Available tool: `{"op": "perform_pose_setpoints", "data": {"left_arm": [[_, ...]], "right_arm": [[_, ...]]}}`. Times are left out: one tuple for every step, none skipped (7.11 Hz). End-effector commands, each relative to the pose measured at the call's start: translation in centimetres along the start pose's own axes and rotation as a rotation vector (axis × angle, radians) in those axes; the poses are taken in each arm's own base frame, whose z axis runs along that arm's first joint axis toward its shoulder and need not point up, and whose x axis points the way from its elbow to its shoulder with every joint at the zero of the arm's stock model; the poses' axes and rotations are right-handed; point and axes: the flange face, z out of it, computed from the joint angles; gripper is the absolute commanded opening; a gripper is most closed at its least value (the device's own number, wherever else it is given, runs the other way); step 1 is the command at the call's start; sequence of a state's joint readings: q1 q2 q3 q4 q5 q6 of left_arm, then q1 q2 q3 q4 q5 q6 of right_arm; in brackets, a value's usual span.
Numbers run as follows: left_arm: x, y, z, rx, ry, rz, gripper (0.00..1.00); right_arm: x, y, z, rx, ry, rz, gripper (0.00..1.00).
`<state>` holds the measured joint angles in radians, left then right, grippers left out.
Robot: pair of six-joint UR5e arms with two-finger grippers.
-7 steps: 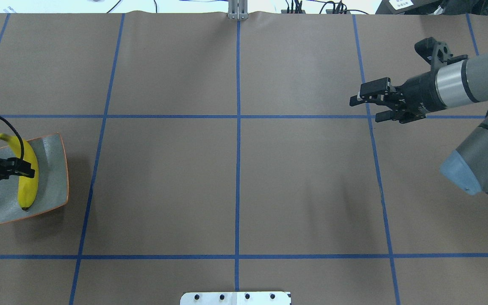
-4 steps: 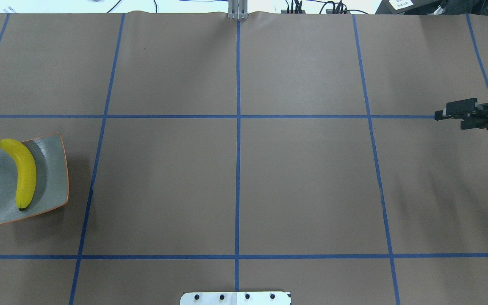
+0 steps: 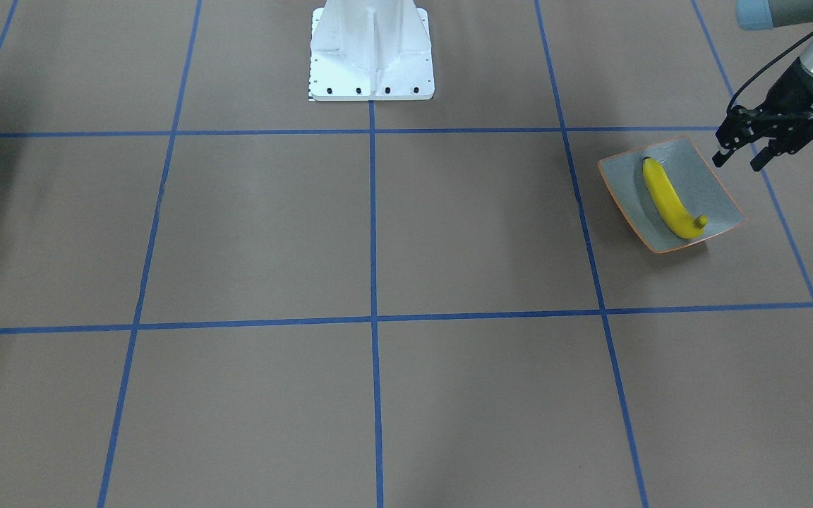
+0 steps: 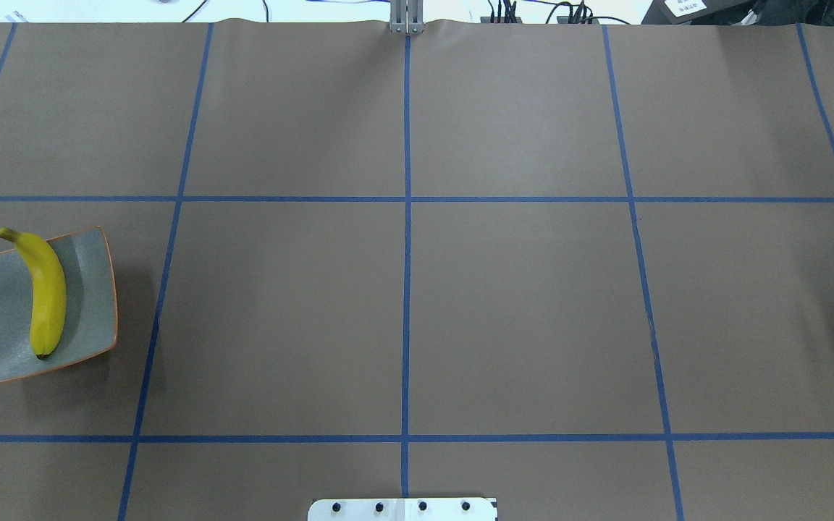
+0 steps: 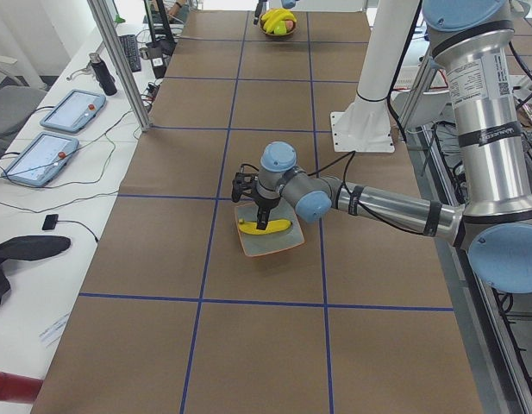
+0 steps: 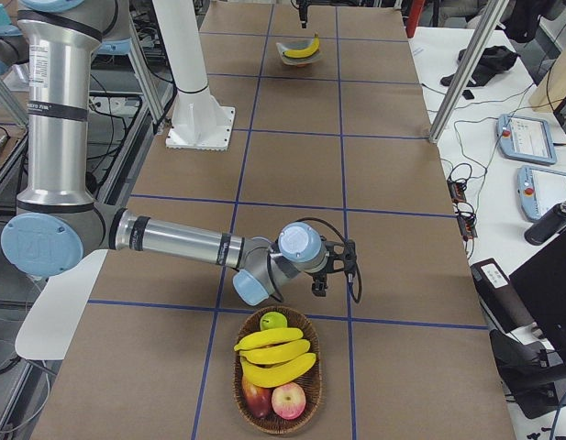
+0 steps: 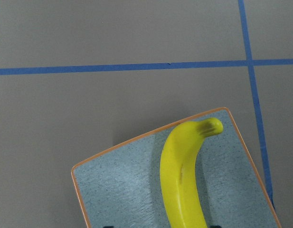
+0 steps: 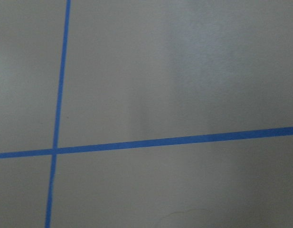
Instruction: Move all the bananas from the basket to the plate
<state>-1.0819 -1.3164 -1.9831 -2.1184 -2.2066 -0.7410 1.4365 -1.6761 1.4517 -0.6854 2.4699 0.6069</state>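
Left gripper hangs just beside the plate, fingers spread wide and holding nothing; one banana lies on the plate. From overhead, that banana's stem pokes past the plate's far rim. Seen from the robot's right, the right gripper hovers near the basket, which holds three bananas and apples; its fingers are wide open.

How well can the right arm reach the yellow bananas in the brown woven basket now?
Probably well, yes. The right gripper hangs just beside the brown woven basket. The three curved yellow bananas lie uppermost in it, with nothing covering them and nothing between them and the gripper.
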Motion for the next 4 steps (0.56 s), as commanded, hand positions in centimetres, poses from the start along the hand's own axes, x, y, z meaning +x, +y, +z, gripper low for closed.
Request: {"op": "perform_pose_setpoints", "data": {"left_arm": [[-0.1, 0.0, 0.2, 0.0, -0.004, -0.001, 0.77], [-0.2, 0.0, 0.3, 0.0, -0.008, 0.0, 0.78], [-0.1, -0.1, 0.3, 0.001, -0.007, 0.001, 0.8], [-0.4, 0.0, 0.5, -0.002, -0.011, -0.003, 0.8]], "right_arm": [[4.1, 3.0, -1.1, -0.011, 0.025, -0.059, 1.0], [6.0, 5.7, -1.5, -0.027, 0.038, -0.094, 1.0], [6.8, 7.0, -1.4, -0.049, 0.044, -0.145, 1.0], [6.3, 6.1, -1.6, -0.063, 0.052, -0.193, 1.0]]}}
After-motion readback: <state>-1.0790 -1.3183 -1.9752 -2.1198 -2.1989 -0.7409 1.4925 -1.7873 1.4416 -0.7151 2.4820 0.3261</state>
